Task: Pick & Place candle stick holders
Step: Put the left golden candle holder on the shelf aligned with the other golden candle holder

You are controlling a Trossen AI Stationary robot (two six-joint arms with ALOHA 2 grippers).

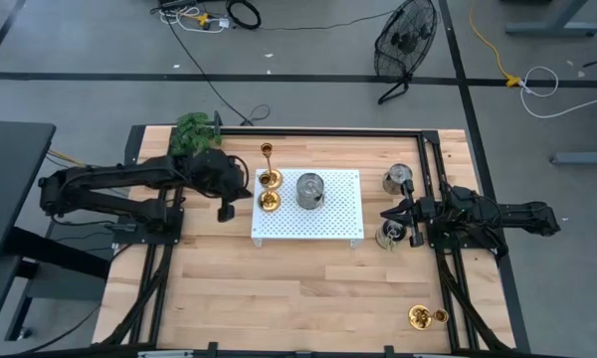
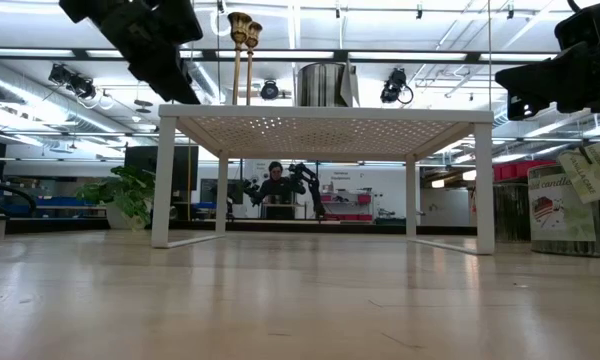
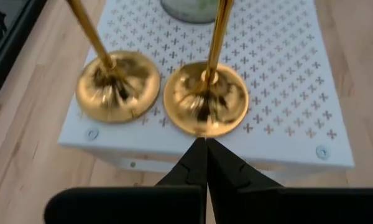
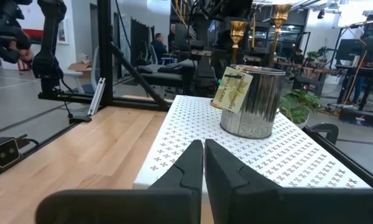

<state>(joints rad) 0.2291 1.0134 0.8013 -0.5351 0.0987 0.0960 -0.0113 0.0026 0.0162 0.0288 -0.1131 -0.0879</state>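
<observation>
Two gold candle stick holders with slim stems stand by their round bases side by side on the left end of a white perforated stand (image 1: 333, 224): one farther back (image 1: 268, 177) (image 3: 118, 86), one nearer (image 1: 268, 201) (image 3: 205, 98). My left gripper (image 1: 226, 211) (image 3: 205, 146) hovers shut just left of the stand, its fingertips pointing at the nearer holder's base, clear of it. A third gold holder (image 1: 421, 317) stands near the table's near right corner. My right gripper (image 1: 388, 213) (image 4: 203, 152) waits shut at the stand's right end.
A silver tin candle (image 1: 310, 191) (image 4: 252, 102) stands in the middle of the stand. Two more tins (image 1: 398, 179) (image 1: 390, 235) stand on the table beside my right gripper. A green plant (image 1: 194, 129) sits at the far left. The near half of the table is bare wood but for the third gold holder.
</observation>
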